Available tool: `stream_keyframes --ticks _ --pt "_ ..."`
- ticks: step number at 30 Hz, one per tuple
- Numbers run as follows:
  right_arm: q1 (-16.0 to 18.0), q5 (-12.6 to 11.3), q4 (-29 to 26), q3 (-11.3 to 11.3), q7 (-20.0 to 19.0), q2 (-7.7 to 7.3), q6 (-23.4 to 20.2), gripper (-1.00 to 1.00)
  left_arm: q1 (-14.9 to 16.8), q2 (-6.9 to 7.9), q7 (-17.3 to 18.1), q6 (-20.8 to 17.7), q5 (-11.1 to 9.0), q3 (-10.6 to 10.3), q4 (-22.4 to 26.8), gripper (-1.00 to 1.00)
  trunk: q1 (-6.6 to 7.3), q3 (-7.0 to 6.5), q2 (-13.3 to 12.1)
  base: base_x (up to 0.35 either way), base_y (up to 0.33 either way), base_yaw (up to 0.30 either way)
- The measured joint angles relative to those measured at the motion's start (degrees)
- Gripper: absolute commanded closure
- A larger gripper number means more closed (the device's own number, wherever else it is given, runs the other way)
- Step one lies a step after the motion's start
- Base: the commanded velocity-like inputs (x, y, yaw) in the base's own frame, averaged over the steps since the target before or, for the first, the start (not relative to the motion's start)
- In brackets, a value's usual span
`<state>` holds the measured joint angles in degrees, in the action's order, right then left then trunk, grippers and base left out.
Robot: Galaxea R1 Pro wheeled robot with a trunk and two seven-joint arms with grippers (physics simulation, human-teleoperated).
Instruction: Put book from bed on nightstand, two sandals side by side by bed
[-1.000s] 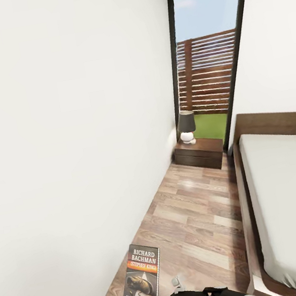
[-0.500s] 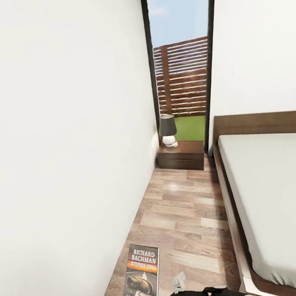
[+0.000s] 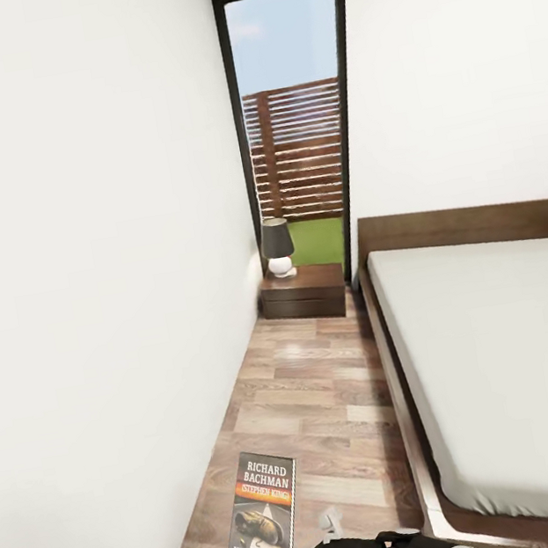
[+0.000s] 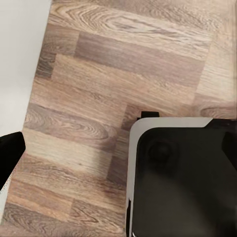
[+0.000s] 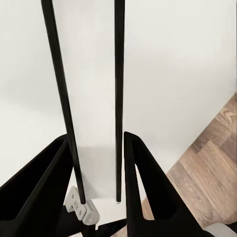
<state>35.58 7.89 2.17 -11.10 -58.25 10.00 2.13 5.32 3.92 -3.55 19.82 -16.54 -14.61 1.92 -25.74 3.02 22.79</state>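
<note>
Gripping the book: we see the right gripper closed on the book, which is edge-on between its two matte black, wedge-shaped fingers.
Book against fingers: its two thin dark cover edges run away from the gripper with a white band of pages between them, and each finger presses a cover from outside.
Book's place: in the head view it stands nearly upright at the near left above the floor, beside the left wall, with its lower corner meeting the black gripper body.
Book's look: a thin paperback with a dark cover, an orange band, white "Richard Bachman" lettering and a greyish picture.
Left gripper: we make out a dark finger part at each side edge of the frame, far apart, so it stands wide open.
Robot base: a smooth black panel with a rounded white rim.
Floor: light-brown wood planks with visible grain and a slight sheen.
Nightstand: low, squarish, glossy dark-brown wood at the far end of the aisle, carrying a lamp with a dark shade and a round white base.
Bed: on the right, with a dark-brown wooden frame and headboard and a plain pale-grey mattress.
Window: tall and black-framed behind the nightstand, showing a slatted brown fence.
</note>
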Motion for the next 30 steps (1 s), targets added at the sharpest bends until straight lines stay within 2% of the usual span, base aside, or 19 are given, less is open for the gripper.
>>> stream_keyframes --ticks 11,19,30 --pt "0.02 -0.09 0.02 -0.17 -0.01 0.0 0.02 1.0 -0.04 -0.03 0.07 0.96 0.03 0.0 0.01 -1.0 0.0 0.0 0.0 0.006 0.002 -0.229" --pt "0.0 -0.08 0.04 -0.13 -0.01 0.0 0.02 1.0 -0.06 -0.19 0.25 1.04 0.06 -0.01 -0.02 -1.0 0.01 0.0 0.01 0.034 0.065 -0.05" --pt "0.01 -0.07 0.03 -0.08 -0.01 0.0 0.01 1.0 -0.06 -0.22 0.34 1.04 0.06 -0.01 -0.07 -1.0 0.01 0.0 0.01 0.154 0.138 -0.007"
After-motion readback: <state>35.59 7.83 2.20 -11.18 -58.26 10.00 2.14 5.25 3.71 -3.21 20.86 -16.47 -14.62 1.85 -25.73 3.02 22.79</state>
